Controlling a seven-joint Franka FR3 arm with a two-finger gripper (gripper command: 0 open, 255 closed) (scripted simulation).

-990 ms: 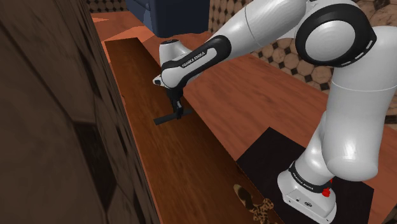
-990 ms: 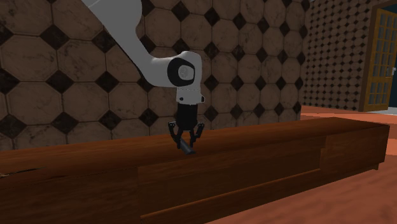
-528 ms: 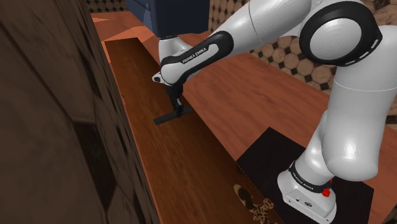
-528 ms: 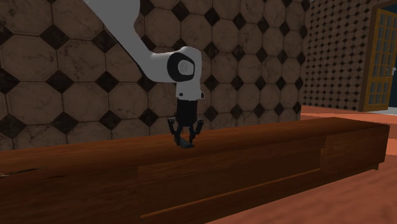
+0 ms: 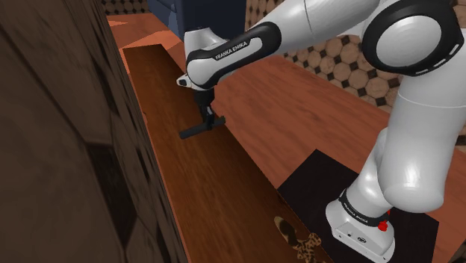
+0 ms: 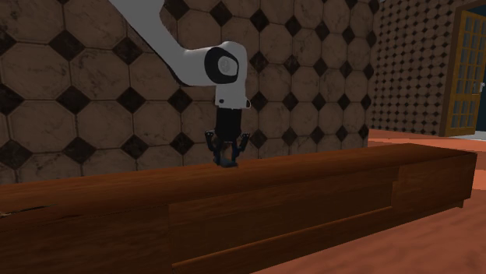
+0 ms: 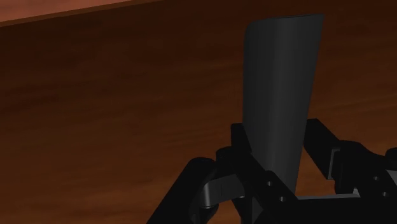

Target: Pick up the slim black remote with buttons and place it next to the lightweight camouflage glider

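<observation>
Support: long dark-brown wooden top [image 5: 200, 187], running along the tiled wall [image 5: 52, 134]
Front: wooden panels [image 6: 272, 222] crossed by a long horizontal groove
Lying on it: camouflage glider [image 5: 297, 240], flat, at the end nearest the stand [image 5: 362, 224], close to the front edge

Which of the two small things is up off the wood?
The slim black remote, clasped in the gripper above the wooden counter; the camouflage glider lies on it near the stand.
</observation>
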